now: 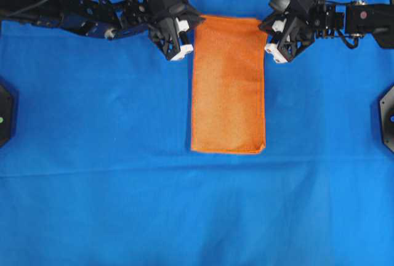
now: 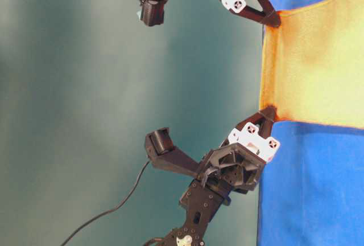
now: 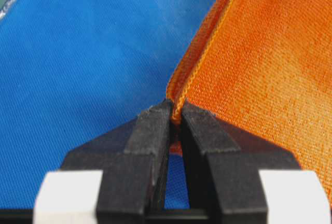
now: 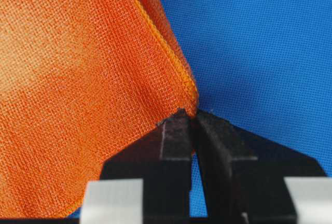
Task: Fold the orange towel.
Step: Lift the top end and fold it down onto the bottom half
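My left gripper [image 3: 175, 111] is closed tight, pinching a corner of the orange towel [image 1: 229, 84] between its black pads; two hemmed layers run into the grip. My right gripper [image 4: 194, 115] is likewise closed on the opposite corner, hem edge caught right at the fingertips. In the overhead view both pinches sit at the far end of the towel, left gripper [image 1: 188, 38] on its left corner, right gripper [image 1: 266, 37] on its right corner.

In the table-level view, which appears rotated, the pinched end stretches taut between the two sets of fingertips, clear of the blue cloth [image 1: 92, 155].

Surface: that blue cloth covers the whole table, a few shallow creases. Backdrop in the table-level view is a plain grey-green wall [image 2: 68, 86]. Black cable [image 2: 108, 212] trails from one arm. Dark mounts [image 1: 385, 118] at the left and right table edges.

Towel: bright orange, fine woven texture, thin stitched hem. Already doubled into a long narrow rectangle, running from my grippers toward the near side. Near end lies flat on the cloth, edges roughly aligned, near-right corner slightly uneven.
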`<state>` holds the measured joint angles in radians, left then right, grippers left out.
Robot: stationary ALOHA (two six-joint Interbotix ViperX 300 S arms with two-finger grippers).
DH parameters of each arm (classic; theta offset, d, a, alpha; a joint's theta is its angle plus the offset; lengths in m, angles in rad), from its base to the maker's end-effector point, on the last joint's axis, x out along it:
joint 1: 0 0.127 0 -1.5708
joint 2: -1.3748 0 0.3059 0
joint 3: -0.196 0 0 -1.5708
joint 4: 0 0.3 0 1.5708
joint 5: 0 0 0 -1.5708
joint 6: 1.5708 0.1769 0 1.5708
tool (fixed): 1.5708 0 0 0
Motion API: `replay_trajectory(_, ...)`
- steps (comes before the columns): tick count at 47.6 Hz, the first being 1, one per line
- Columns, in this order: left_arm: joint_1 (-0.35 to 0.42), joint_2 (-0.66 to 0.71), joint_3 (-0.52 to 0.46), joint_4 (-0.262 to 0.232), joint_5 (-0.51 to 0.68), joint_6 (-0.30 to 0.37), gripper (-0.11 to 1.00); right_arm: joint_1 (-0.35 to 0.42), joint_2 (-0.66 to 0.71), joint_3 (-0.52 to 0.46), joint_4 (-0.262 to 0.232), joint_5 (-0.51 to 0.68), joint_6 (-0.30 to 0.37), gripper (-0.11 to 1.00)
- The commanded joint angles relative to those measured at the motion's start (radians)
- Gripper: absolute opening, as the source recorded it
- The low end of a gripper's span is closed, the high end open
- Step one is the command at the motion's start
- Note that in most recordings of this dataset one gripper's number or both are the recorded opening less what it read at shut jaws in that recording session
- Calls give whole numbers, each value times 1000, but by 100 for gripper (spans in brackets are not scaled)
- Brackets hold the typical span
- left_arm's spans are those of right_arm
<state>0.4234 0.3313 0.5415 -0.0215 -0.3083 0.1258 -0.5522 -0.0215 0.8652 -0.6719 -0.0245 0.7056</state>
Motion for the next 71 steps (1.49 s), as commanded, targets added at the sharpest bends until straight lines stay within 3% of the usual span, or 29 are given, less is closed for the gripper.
replay_trajectory(1,-3,-37,2,-2,-3,0,4,-3,-25,-5,-3,2,0,5)
replay_trajectory(18,-95,-110,63,-8,-3,-23,4,101,-127,12,5,58,12,5)
replay_trajectory(31,-235,-198,104,-6,54,-23,4,327,-207,35,55,207,57,5)
replay_trajectory(48,-439,-198,107,-9,199,-43,4,594,-198,49,75,233,192,5)
replay_trajectory(58,-495,-156,109,-9,190,-100,4,650,-133,41,77,227,239,5)
replay_trajectory(71,-500,-77,106,-9,78,-100,4,664,-67,34,77,212,276,5)
